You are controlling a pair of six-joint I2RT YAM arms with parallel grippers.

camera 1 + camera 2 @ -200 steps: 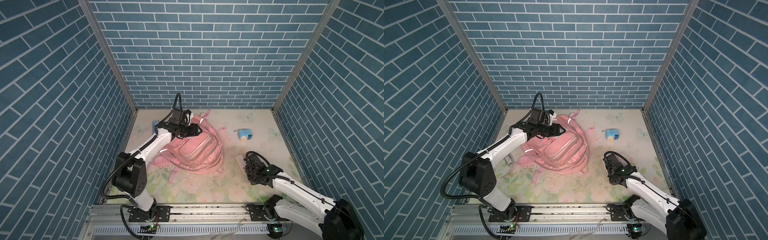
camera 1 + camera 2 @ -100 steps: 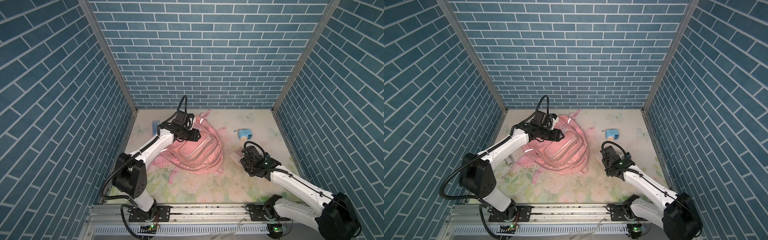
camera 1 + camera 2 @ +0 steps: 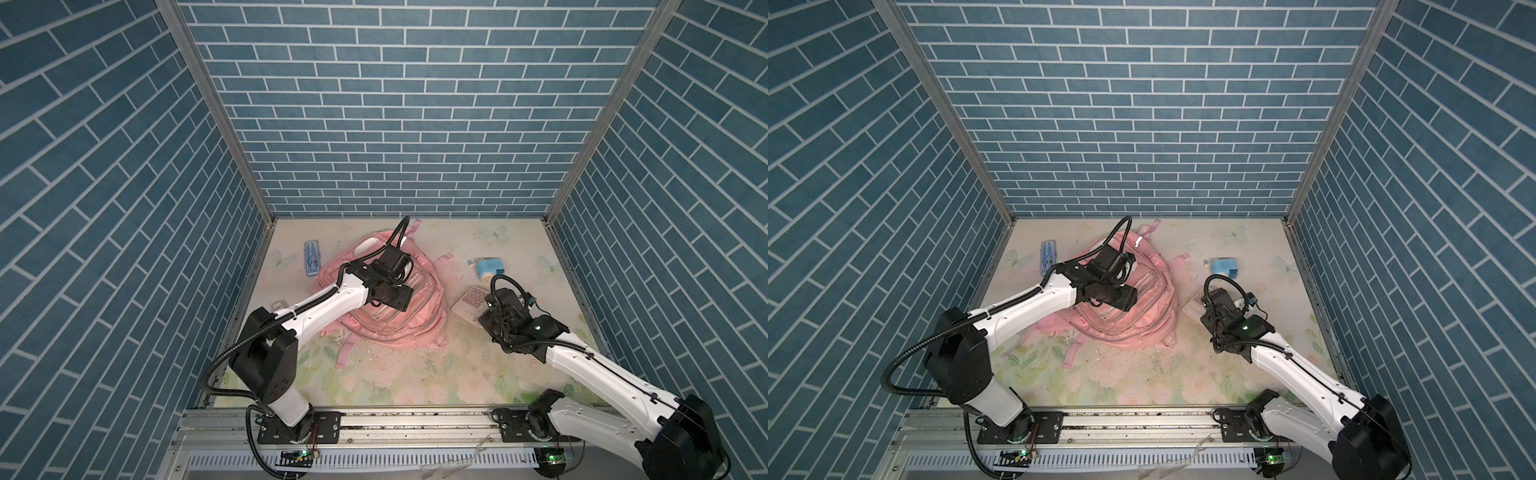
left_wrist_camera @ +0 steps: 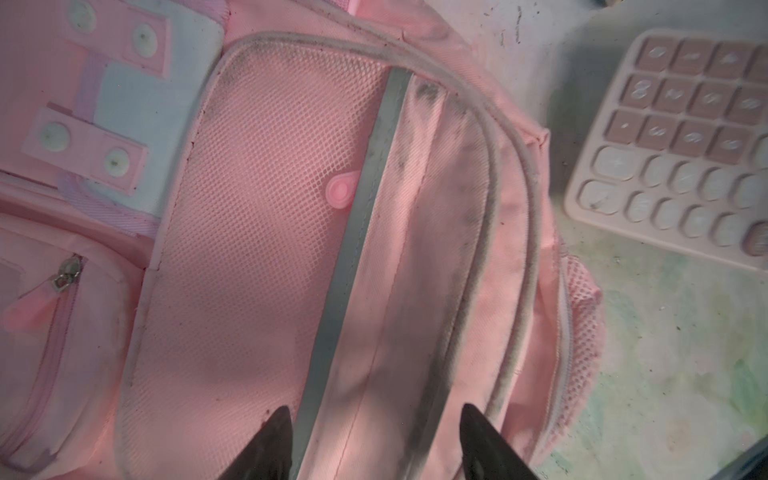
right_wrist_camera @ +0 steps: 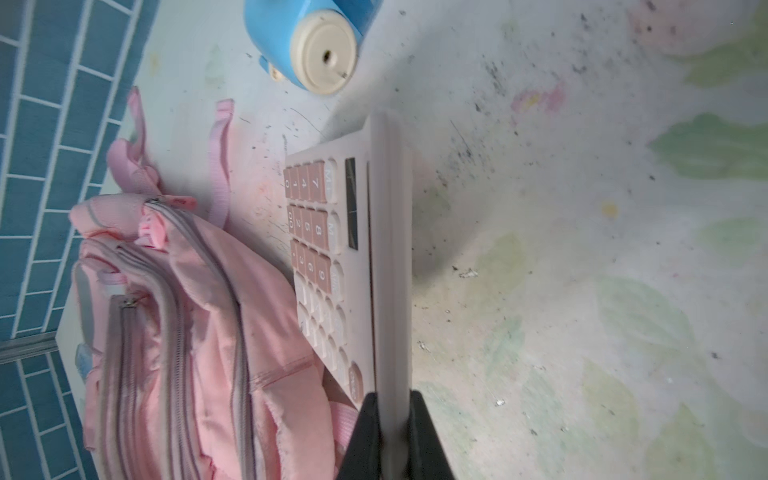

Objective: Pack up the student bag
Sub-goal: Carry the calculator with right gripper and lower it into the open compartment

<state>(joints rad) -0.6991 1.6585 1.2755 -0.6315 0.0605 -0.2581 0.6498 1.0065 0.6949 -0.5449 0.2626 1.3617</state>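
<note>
On the desk [image 3: 395, 374], left of centre in both top views, the student bag [image 3: 419, 328] [image 3: 1154, 328] lies front face up. The left fingers [image 4: 270, 453] are spread over its mesh pocket, gripping nothing. The right fingers [image 5: 363, 444] pinch one edge of a pink calculator [image 5: 390, 270] just beside the bag.

Soft cloth, hard plastic, a little metal

The student bag [image 3: 415, 320] is matt pink woven cloth, soiled grey along its piping, with a fine mesh panel [image 4: 257, 216], a smooth dull-silver strip [image 4: 353, 232] and a shiny metal zip pull [image 4: 66, 276]. The calculator [image 5: 316, 249] is smooth matt pink plastic. The sharpener [image 5: 307, 41] is glossier blue plastic with a cream face. The fingers [image 5: 430, 440] of the right tool [image 5: 392, 405] look like matt black plastic. The bench [image 5: 582, 291] has a smooth floral-printed surface, speckled with dark grit.
</note>
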